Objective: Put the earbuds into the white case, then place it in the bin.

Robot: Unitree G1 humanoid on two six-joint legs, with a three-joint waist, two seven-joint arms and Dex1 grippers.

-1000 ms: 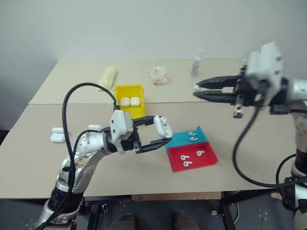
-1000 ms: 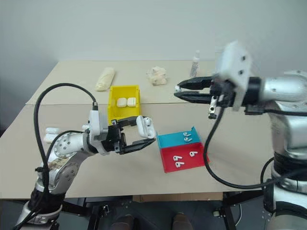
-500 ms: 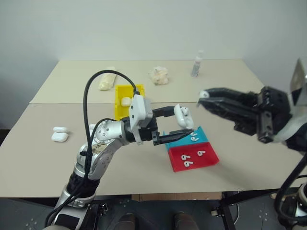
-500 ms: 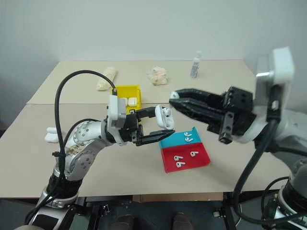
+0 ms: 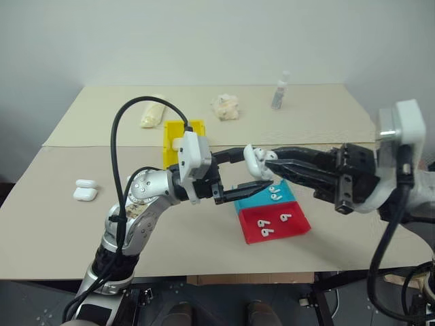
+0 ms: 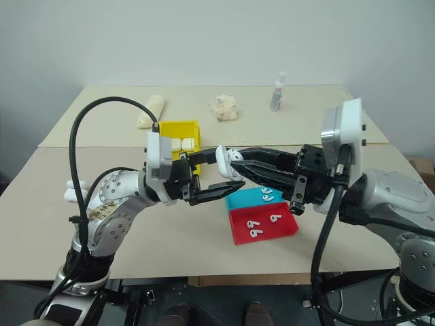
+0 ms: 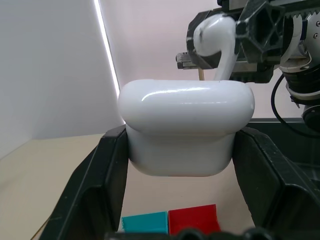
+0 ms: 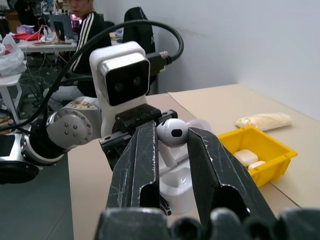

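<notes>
we count two earbuds in the teal tray point(image 5: 284, 195), three in the red tray point(image 5: 273, 223), two cases in the yellow bin point(image 6: 179, 134). our left gripper point(image 5: 242, 176) pinches the white case point(image 5: 254, 161) above the table; our right gripper point(image 8: 172, 134) pinches one earbud point(image 8: 172, 131) just over it.

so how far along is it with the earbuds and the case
Done: two closed cases already lie in the yellow bin. In hand: the left gripper clamps an open white case above the table, and the right gripper pinches an earbud right at its opening. Left: seat this earbud, add the second from the trays, close the lid and bin the case.
</notes>
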